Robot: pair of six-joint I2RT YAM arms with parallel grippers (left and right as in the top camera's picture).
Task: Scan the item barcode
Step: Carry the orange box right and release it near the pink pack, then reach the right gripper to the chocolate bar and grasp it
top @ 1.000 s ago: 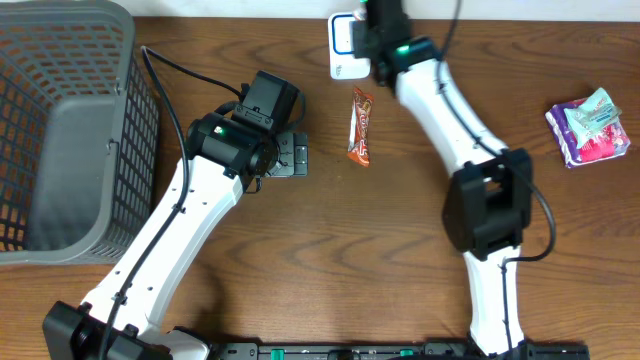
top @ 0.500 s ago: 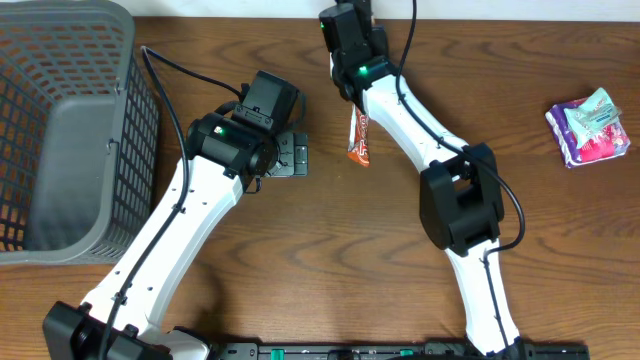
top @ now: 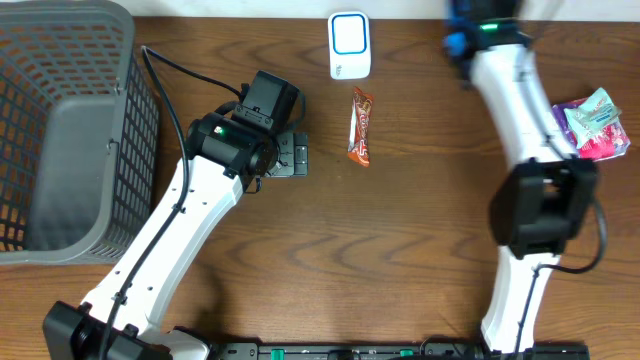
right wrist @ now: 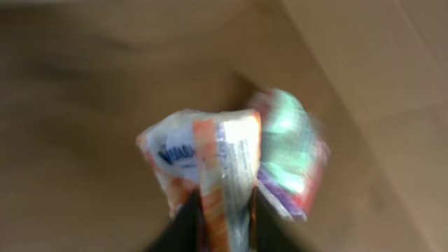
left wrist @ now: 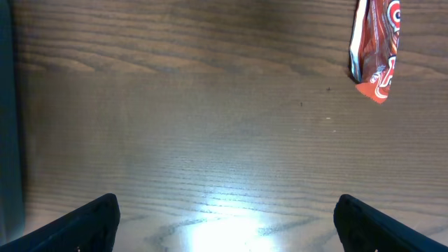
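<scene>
While the left gripper (left wrist: 227, 227) is held spread wide and empty above the wooden table (left wrist: 210, 126), the snack bar (left wrist: 376, 49) is seen ahead of it and off to its right. The bar is laid flat on the wood, well clear of both fingertips (left wrist: 87, 220). Overhead, the bar is pointed lengthwise at the white-and-blue scanner (top: 349, 45), which is set just beyond the bar's far end, near but apart. The right gripper (right wrist: 224, 227) is shown in a motion-blurred wrist view and, partly cut off, at the top edge of the overhead view. Two dark fingers (right wrist: 185, 227) are made out at the bottom edge, with an orange-and-white packet held between them, separate from the packet bundle beyond. Overhead, the bundle is found on the table just right of the right arm (top: 515, 100). A grey basket (top: 60, 130) is placed well to the left of the left gripper.
</scene>
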